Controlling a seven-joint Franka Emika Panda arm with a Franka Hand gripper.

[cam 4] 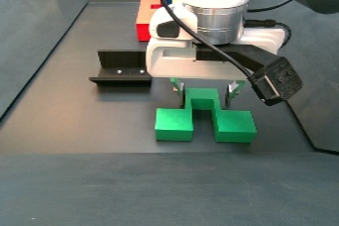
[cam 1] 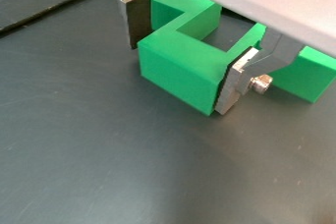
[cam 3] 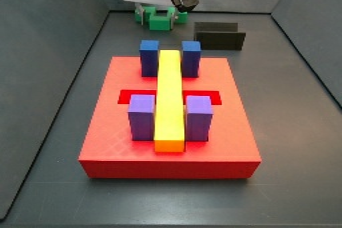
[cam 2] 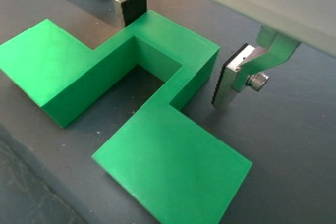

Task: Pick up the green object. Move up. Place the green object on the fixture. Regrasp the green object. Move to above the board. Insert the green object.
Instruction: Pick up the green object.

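The green object (cam 1: 178,63) (cam 2: 147,100) lies flat on the dark floor, a bent, hat-shaped piece with an open notch in the middle, seen at the back in a side view (cam 3: 159,17) and in front of the arm in a side view (cam 4: 205,121). My gripper (cam 1: 184,66) (cam 2: 179,53) (cam 4: 205,93) is lowered over it, open. The fingers (cam 1: 133,22) stand one on each side of the middle part, with a clear gap showing at one finger in one wrist view. The dark fixture (cam 3: 221,36) (cam 4: 122,69) stands apart beside it. The red board (cam 3: 107,132) lies nearer the front.
On the board stand a long yellow bar (cam 3: 168,97), two blue blocks (cam 3: 150,56) and two purple blocks (cam 3: 140,117). Grey walls (cam 3: 74,82) close in the floor on both sides. A black cable (cam 4: 252,71) loops beside the wrist.
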